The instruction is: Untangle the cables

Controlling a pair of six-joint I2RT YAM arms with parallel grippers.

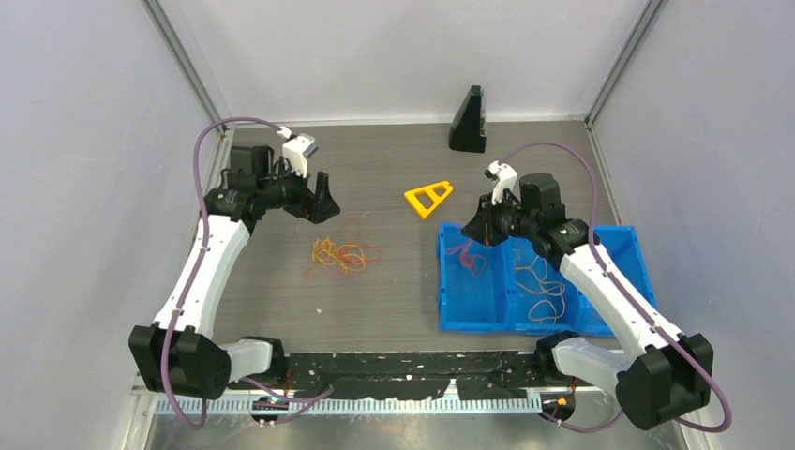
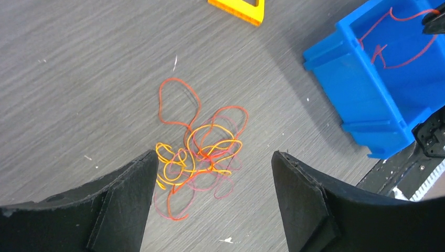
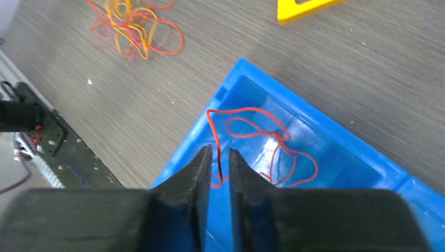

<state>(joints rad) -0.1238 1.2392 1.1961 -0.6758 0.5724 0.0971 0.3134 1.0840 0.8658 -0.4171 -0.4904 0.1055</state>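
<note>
A tangle of orange, yellow and red cables lies on the grey table left of centre; it also shows in the left wrist view and the right wrist view. My left gripper hovers above and behind the tangle, wide open and empty. A single red cable lies in the left compartment of the blue bin. My right gripper is over that compartment. Its jaws stand a narrow gap apart, with a strand of the red cable running loose between them.
An orange cable lies in the bin's middle compartment. A rigid yellow triangular frame lies behind the bin. A black stand is at the back edge. A black strip runs along the table's near edge.
</note>
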